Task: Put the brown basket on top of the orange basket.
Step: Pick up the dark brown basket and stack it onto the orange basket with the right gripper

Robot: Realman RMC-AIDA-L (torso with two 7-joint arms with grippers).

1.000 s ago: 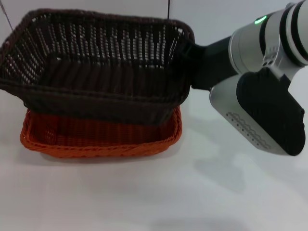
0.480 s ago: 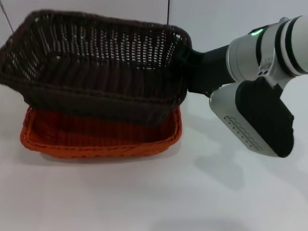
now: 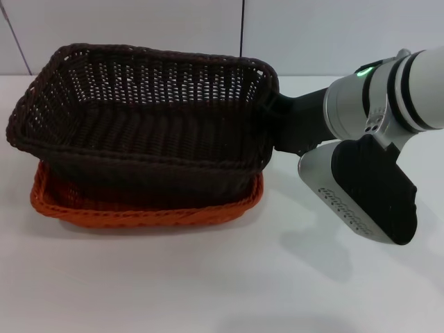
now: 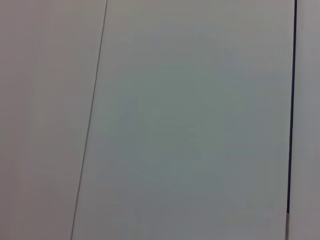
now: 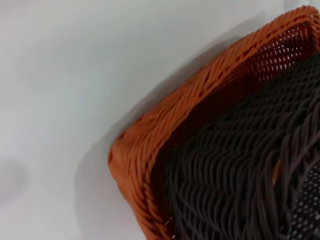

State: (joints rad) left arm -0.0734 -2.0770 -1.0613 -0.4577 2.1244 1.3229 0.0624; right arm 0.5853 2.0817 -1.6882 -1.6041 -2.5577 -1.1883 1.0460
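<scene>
The brown basket [image 3: 139,132] is held tilted, partly inside the orange basket [image 3: 139,214], whose rim shows only along the front and left. My right gripper [image 3: 274,116] reaches in from the right and is shut on the brown basket's right rim; the fingertips are hidden behind the weave. The right wrist view looks close at a corner of the orange basket [image 5: 160,135] with the brown basket [image 5: 240,170] partly inside it. My left gripper appears in no view; its wrist camera shows only a pale panel.
Both baskets stand on a white table [image 3: 222,291], with bare surface in front and to the right. A white wall [image 3: 312,35] runs behind. My right forearm [image 3: 399,97] hangs over the table's right side.
The brown basket has come down, still tilted, settling into the orange basket. My right arm has lowered with it.
</scene>
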